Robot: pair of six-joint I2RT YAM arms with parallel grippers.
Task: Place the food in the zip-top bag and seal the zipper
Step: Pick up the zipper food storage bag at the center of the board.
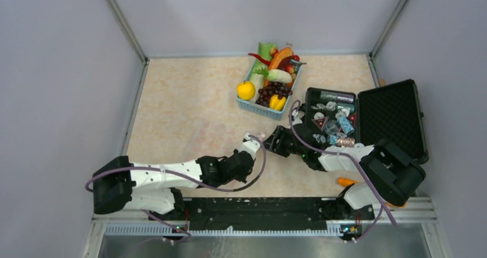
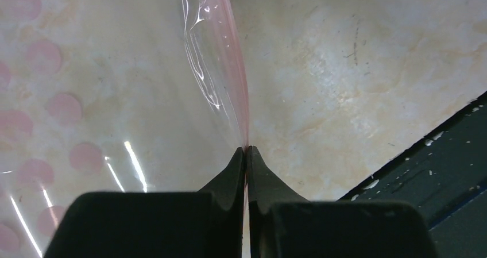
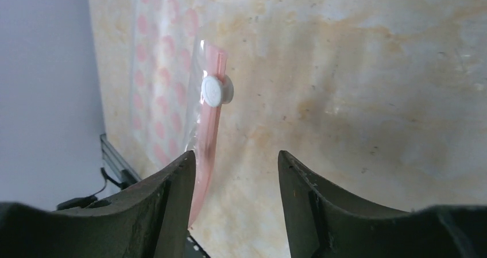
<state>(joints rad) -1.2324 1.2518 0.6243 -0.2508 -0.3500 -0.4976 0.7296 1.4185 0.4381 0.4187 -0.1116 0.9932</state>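
The food [image 1: 270,77] lies heaped in a blue basket [image 1: 259,108] at the back middle: yellow fruits, dark grapes, a long orange piece, a red chili and green cabbage. The clear zip-top bag [image 1: 198,136] drapes up from the table to my left gripper; its pink dots show in the left wrist view [image 2: 57,106] and the right wrist view [image 3: 152,85]. My left gripper [image 2: 246,150] is shut on the bag's pink zipper [image 2: 232,57] and stands at mid-table [image 1: 251,139]. My right gripper [image 3: 235,163] is open just right of the zipper [image 3: 208,137], near its white slider [image 3: 213,91], and faces the left gripper [image 1: 275,141].
An open black case [image 1: 367,117] holding shiny packets stands at the right. A small orange thing [image 1: 346,182] lies by the right arm's base. The black mounting rail [image 2: 448,166] runs along the near edge. Grey walls close in the table.
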